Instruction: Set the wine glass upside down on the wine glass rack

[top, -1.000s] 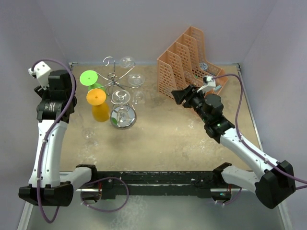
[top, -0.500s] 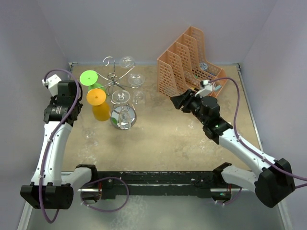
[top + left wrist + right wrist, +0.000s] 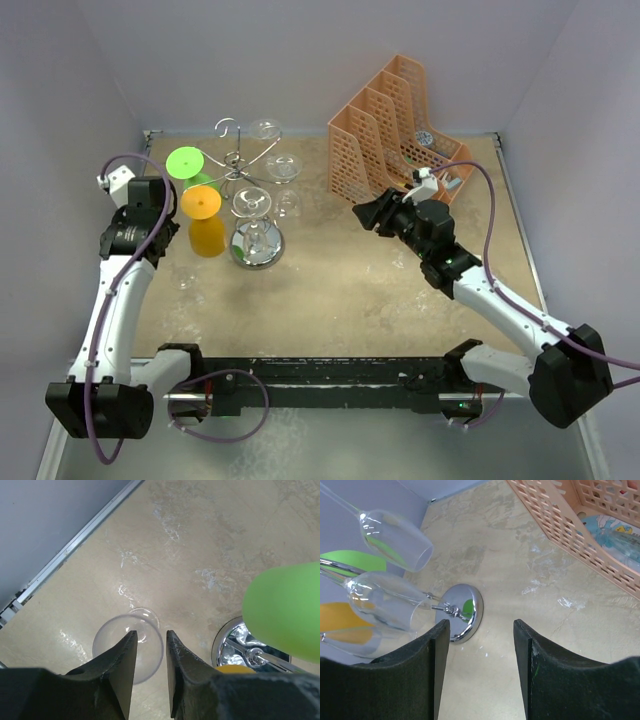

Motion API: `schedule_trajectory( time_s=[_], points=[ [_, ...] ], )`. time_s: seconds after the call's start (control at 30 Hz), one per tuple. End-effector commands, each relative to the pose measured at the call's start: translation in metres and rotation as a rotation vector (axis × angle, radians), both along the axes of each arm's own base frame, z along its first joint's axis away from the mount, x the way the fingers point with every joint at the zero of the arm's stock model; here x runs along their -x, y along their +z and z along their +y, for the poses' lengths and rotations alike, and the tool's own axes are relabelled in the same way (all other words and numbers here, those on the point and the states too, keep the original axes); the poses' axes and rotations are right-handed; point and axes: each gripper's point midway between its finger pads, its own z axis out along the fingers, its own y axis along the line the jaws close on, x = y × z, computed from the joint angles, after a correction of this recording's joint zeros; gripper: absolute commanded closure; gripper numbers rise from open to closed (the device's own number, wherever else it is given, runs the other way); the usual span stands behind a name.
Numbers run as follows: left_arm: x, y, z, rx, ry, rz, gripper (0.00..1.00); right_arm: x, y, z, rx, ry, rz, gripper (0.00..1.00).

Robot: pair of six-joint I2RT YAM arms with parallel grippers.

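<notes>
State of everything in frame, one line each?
left claw: narrow gap, empty
right claw: half open, empty
wine glass: on table under left claw, not gripped
wine glass rack: upright, clear glasses hanging bowl-down
orange organiser: upright

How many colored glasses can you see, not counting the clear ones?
2. A green glass hangs on the left of the wine glass rack. An orange glass is just nearer, beside the rack's base. Nothing appears to hide more.
</notes>
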Motion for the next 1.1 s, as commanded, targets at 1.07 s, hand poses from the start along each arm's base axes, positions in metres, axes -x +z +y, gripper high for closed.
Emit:
schedule_trajectory(
  time_s=[1.07],
  points=[
    [0.06, 0.154, 0.034, -0.13, 0.159, -0.385, 0.95, 0.014, 0.068, 0.006, -0.12, 0.056, -0.101, 0.46]
  ],
)
